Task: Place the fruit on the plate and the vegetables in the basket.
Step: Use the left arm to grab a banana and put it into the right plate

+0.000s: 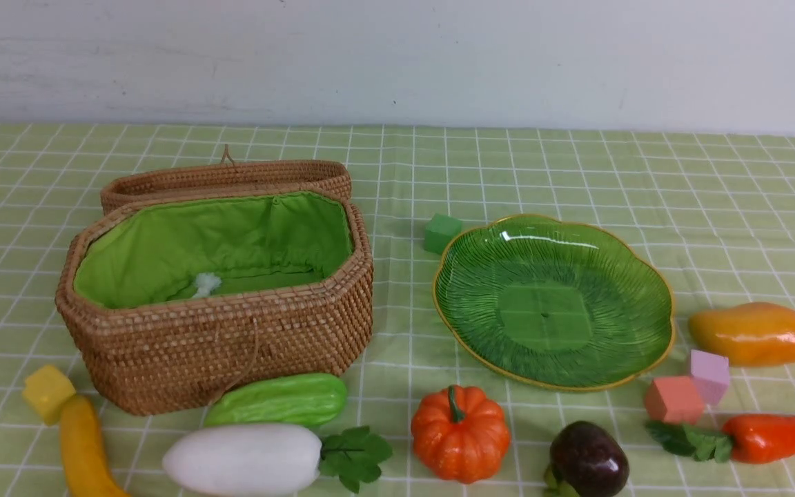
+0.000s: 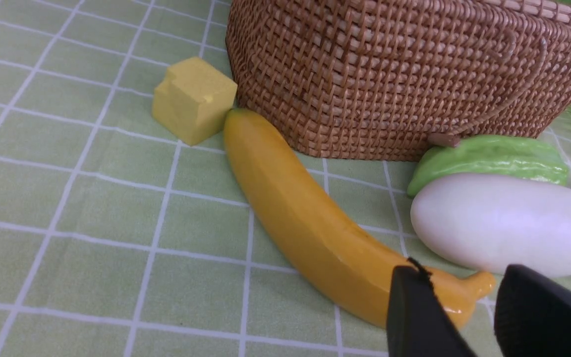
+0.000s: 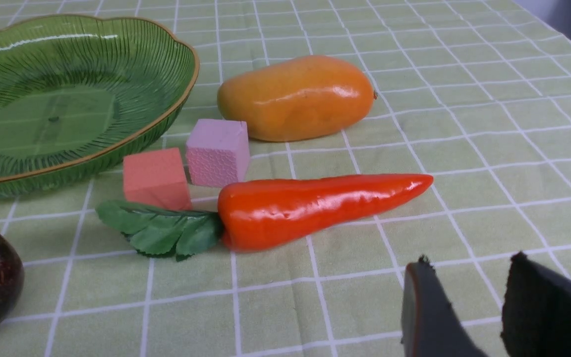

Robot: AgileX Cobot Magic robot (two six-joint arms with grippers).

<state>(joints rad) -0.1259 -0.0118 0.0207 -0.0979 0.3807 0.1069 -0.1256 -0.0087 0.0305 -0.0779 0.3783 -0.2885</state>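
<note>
Holds nothing in left claw, parted beside long glossy yellow toy banana lying by brown woven wicker basket; same with right claw near orange-red toy carrot. Could pinch banana's tapered end and lose it mid-lift.

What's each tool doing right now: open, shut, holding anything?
Left tool: open, holding nothing, close to the banana's end.
Right tool: open, holding nothing, short of the carrot.
</note>
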